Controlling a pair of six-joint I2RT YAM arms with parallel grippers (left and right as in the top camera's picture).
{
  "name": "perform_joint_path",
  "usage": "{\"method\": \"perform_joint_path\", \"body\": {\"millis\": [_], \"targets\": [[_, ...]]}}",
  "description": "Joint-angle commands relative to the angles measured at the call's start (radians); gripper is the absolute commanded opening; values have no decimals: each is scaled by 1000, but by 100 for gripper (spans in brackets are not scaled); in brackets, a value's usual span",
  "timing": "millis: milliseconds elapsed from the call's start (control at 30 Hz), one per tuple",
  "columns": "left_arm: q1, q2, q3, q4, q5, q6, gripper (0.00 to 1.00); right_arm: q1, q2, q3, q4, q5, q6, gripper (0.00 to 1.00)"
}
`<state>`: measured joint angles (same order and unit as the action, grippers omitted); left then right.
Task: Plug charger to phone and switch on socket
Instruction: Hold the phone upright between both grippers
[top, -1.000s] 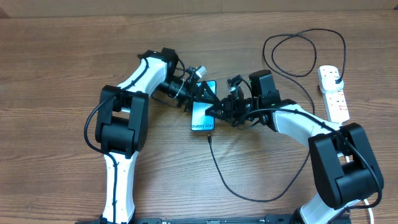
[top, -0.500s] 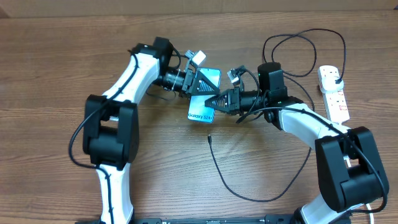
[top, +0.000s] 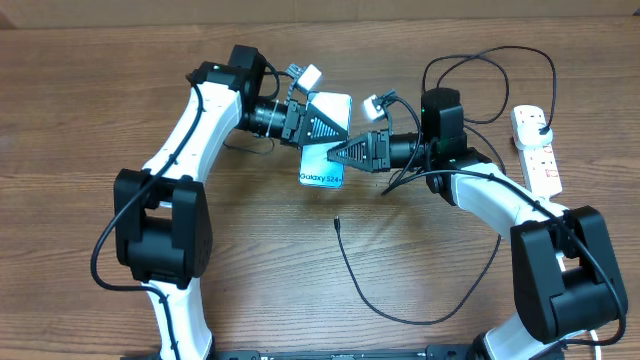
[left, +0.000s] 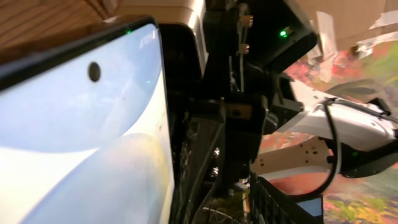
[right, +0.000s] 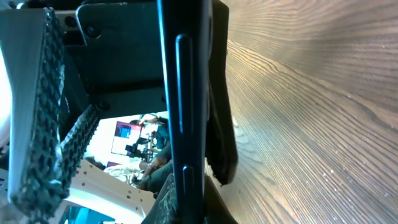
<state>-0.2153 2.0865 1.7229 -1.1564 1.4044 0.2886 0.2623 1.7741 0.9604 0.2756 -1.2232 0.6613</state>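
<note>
Nearest the robot's base, the charger (top: 338, 224) lies on the wooden worktop (top: 80, 300), its small connector end free and touching nothing, its thin black cable curving off to the right. Beyond it, the phone (top: 322, 176) is up off the worktop between the two arms, tilted, with its blue-white screen showing. The right gripper (top: 338, 156) is clamped tight on the phone's edge; its own camera shows that black edge (right: 183, 124) running straight down between its fingers. The left gripper (top: 340, 130) is at the phone's far end, with the screen (left: 74, 137) filling the left part of its camera's view; whether it grips I cannot tell. Farthest off, at the right edge, the white socket (top: 535, 150) lies flat with the charger's black plug seated in it.
</note>
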Motion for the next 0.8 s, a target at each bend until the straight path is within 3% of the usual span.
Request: {"method": "perform_joint_path", "body": {"millis": [0, 200, 433, 633, 767], "targets": [[19, -82, 10, -6, 136, 25, 59, -18, 27, -11, 43, 53, 77, 4], [52, -82, 10, -6, 149, 26, 60, -22, 27, -11, 72, 50, 105, 4], [71, -82, 10, 14, 126, 26, 61, -23, 27, -11, 214, 39, 253, 4], [87, -82, 10, 42, 127, 26, 66, -23, 27, -11, 240, 39, 256, 4], [95, -82, 10, 42, 135, 26, 63, -23, 27, -11, 240, 39, 256, 4]]}}
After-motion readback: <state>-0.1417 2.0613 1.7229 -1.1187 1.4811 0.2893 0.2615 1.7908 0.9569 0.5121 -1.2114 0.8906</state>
